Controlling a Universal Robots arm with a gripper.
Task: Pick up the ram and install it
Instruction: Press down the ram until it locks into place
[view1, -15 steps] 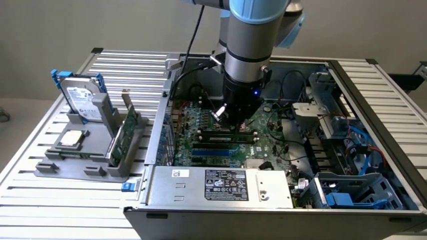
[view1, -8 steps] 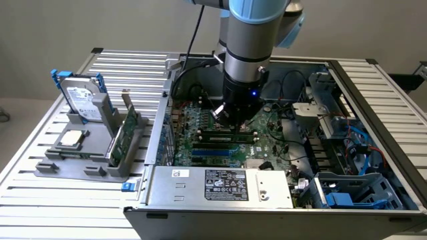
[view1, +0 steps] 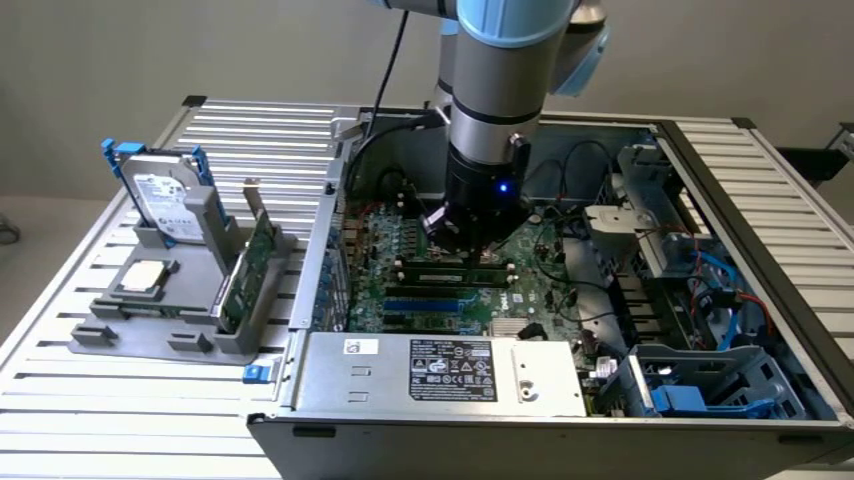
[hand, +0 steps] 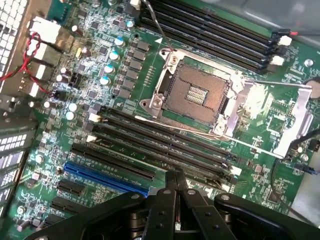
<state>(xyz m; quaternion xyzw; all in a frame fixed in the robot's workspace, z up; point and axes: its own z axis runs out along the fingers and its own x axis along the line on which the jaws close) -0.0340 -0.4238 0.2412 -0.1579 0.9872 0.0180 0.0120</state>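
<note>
My gripper (view1: 467, 238) hangs low inside the open computer case (view1: 320, 300), just above the green motherboard (hand: 100, 75). In the wrist view its two black fingers (hand: 170, 192) are pressed together with nothing visible between them, and the gripper (hand: 176, 176) has its tips over the closest of the long black memory slots (hand: 165, 140). In the exterior view a long, narrow dark strip that may be the ram (view1: 447, 268) lies along the slots right under the gripper; I cannot tell whether it is seated. The empty CPU socket (hand: 197, 92) lies beyond the slots.
A grey holder (view1: 160, 335) at the exterior view's left carries a silver hard drive with blue rails (view1: 167, 200), a green expansion card (view1: 250, 265) and a square chip (view1: 144, 278). The power supply (view1: 447, 372), cables and blue drive bays (view1: 707, 390) crowd the case.
</note>
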